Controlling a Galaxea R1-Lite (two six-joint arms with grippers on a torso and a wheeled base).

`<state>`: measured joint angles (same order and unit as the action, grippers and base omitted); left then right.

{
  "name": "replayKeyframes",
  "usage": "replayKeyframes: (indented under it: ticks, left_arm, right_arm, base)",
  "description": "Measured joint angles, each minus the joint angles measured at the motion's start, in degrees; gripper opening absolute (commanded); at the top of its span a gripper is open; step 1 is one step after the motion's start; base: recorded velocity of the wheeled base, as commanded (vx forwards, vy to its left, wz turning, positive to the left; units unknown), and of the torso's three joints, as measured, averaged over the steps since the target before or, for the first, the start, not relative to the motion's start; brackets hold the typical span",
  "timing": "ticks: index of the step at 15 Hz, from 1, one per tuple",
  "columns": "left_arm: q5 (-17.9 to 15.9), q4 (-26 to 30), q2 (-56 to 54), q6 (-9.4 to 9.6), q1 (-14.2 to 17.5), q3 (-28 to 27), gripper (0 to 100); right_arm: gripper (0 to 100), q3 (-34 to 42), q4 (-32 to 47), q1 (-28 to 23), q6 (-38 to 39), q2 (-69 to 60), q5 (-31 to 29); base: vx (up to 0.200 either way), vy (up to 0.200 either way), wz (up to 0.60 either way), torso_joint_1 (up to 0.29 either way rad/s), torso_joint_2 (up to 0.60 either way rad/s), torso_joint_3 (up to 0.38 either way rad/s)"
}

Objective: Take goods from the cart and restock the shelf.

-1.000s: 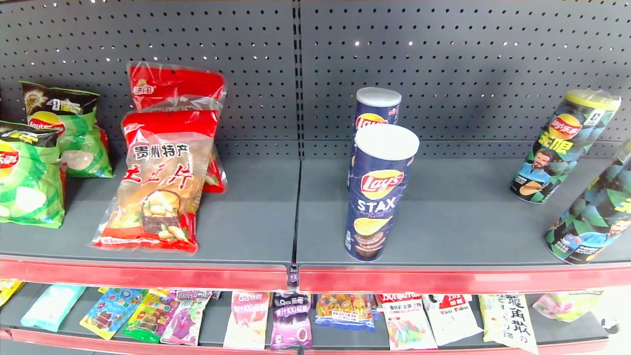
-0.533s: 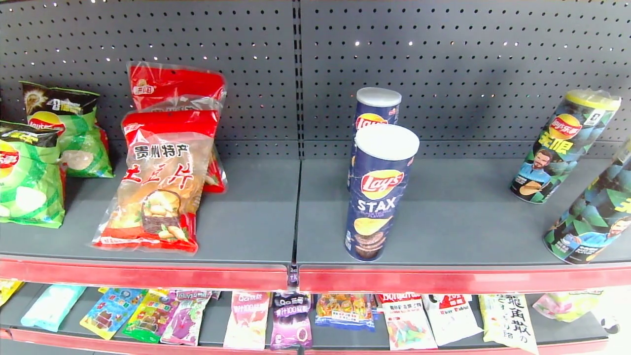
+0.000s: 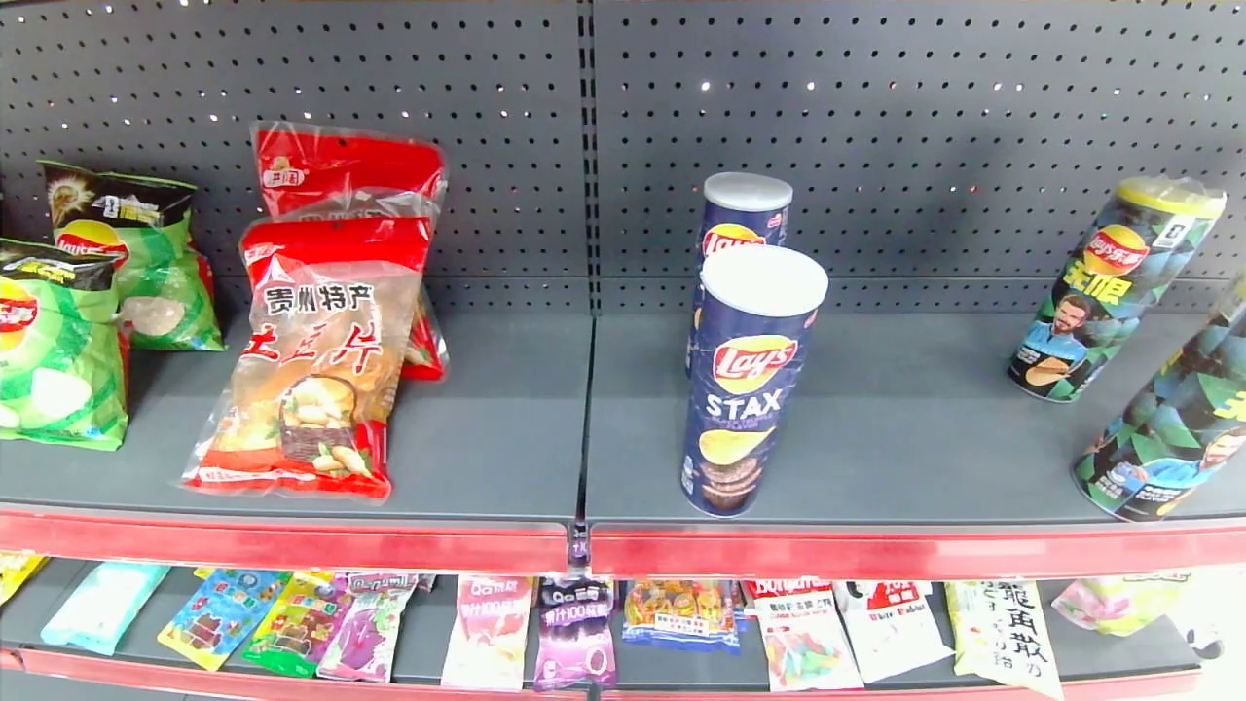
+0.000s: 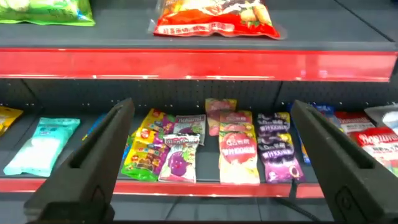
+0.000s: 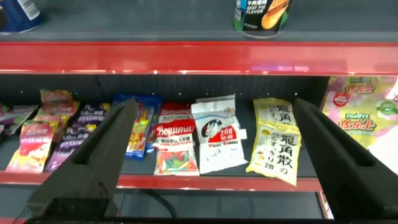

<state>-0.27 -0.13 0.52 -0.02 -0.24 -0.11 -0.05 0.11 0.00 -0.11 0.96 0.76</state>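
1. While the left end effector (image 4: 211,165) hangs with its fingers spread wide and nothing between them, it faces the lower shelf (image 4: 205,186), where candy packets (image 4: 239,149) lie flat beyond its tips, well apart from them.
2. Likewise gaping and empty, the right end effector (image 5: 211,162) faces the white packets (image 5: 214,134) farther right on that shelf, not touching them.
3. On the upper shelf (image 3: 487,458), a front blue can (image 3: 750,380) stands upright right of centre, red bags (image 3: 311,360) lean to its left, and green bags (image 3: 54,341) sit at the far left.
4. Behind the front can, the rear blue can (image 3: 745,209) is half hidden.
5. At the far right, the near patterned can (image 3: 1168,419) is cut off by the frame edge, as is the nearest green bag on the left.
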Motion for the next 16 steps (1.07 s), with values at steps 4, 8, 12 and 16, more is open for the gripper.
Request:
replayKeyframes:
  ticks: [4,8,12,16]
  left_arm:
    - [0.2,0.0,-0.5,-0.02,0.1,0.0,100]
    - [0.2,0.0,-0.5,0.02,0.1,0.0,100]
    - [0.2,0.0,-0.5,0.02,0.1,0.0,100]
    - [0.2,0.0,-0.5,0.02,0.1,0.0,100]
  right_arm:
    - [100,0.0,0.0,0.0,0.0,-0.7,-0.1]
    - [100,0.0,0.0,0.0,0.0,-0.8,-0.1]
    - [100,0.0,0.1,0.0,0.1,-0.8,-0.1]
    - [100,0.0,0.1,0.0,0.1,-0.9,-0.1]
  base:
    - [0.0,0.0,0.0,0.0,0.0,0.0]
    - [-0.15,0.0,0.0,0.007,0.0,-0.001]
    - [-0.1,0.0,0.0,0.005,0.0,0.001]
    - [0.0,-0.1,0.0,0.011,0.0,0.001]
